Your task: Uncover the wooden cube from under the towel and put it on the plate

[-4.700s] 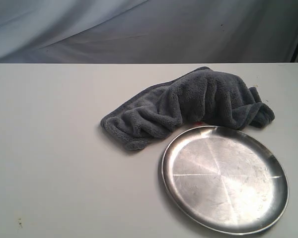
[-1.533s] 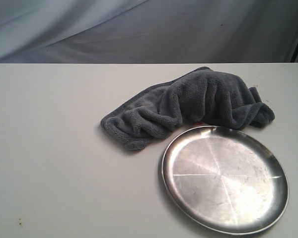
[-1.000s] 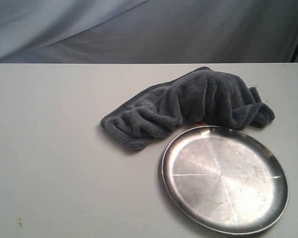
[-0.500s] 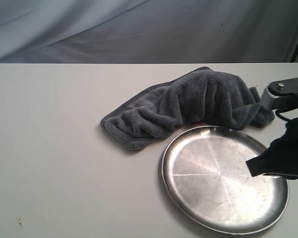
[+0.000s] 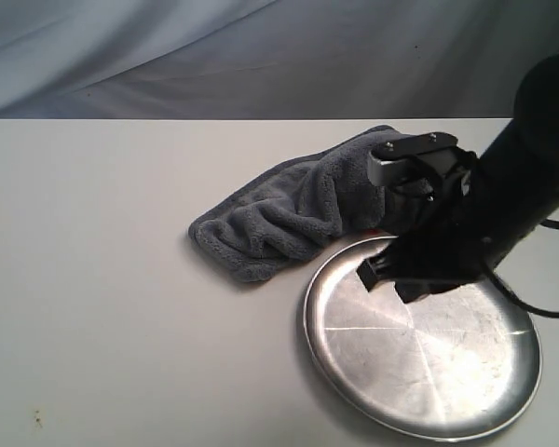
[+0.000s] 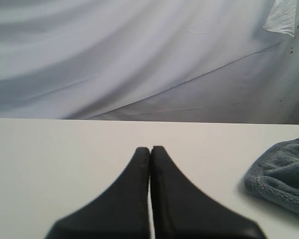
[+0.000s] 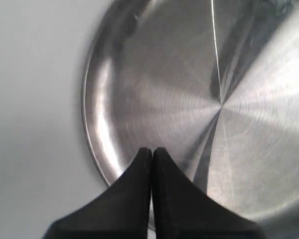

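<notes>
- White table [image 5: 102, 279]: nothing on it has shifted.
- Black right arm [image 5: 508, 186]: half a second ago it was at the exterior view's 3 o'clock edge. It has now swept in across the plate toward the towel, so the approach has begun.
- Large round shiny silver metal plate [image 5: 438, 372]: empty, same spot.
- Dark grey fluffy plush towel [image 5: 279, 214]: bunched at the plate's 11 o'clock against its rim, folds unchanged, untouched.
- Right gripper [image 5: 377, 277]: over the plate, inside the rim, fingers pressed together and holding nothing. It needs to open before pinching cloth.
- Left gripper [image 6: 150, 149]: fingers together, empty, out of the exterior view.
- Light-brown wooden cube: not visible. It is probably under the towel's raised hump at the plate's 12 o'clock, now behind the arm; can't confirm.
</notes>
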`<move>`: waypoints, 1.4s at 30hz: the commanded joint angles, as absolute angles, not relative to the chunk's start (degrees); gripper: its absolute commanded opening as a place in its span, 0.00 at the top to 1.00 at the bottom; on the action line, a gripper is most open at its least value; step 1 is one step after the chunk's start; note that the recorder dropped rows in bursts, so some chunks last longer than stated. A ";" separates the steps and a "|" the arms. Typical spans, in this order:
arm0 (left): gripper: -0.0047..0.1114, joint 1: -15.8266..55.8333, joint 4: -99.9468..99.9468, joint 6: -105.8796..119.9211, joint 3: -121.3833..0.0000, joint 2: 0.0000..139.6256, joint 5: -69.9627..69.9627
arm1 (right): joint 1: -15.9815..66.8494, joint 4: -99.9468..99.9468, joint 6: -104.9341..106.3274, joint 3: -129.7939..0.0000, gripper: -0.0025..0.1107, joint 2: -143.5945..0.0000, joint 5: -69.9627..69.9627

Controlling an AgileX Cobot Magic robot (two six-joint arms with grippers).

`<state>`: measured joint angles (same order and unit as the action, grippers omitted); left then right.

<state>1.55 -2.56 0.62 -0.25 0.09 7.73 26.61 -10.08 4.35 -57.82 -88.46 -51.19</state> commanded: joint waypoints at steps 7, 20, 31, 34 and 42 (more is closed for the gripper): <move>0.95 1.60 -2.52 0.59 0.00 0.00 7.63 | 26.83 -9.56 7.48 -78.34 0.98 -104.88 -48.28; 0.95 1.60 -2.52 0.46 0.00 0.00 7.63 | 17.38 -9.62 7.91 -83.82 0.98 -109.45 -54.61; 0.95 1.60 -2.52 0.59 0.00 0.00 7.63 | 7.17 -4.64 6.43 -89.82 0.98 -114.49 -46.66; 0.95 1.60 -2.52 0.47 0.00 0.00 7.63 | 7.29 -4.43 5.54 -97.57 0.98 -119.00 -48.71; 0.95 1.60 -2.52 0.47 0.00 0.00 7.63 | 7.53 -3.86 2.93 -115.22 0.98 -125.64 -54.44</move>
<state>1.55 -2.56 0.62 -0.25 0.09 7.73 7.31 -4.36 4.08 -110.21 -124.45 -52.52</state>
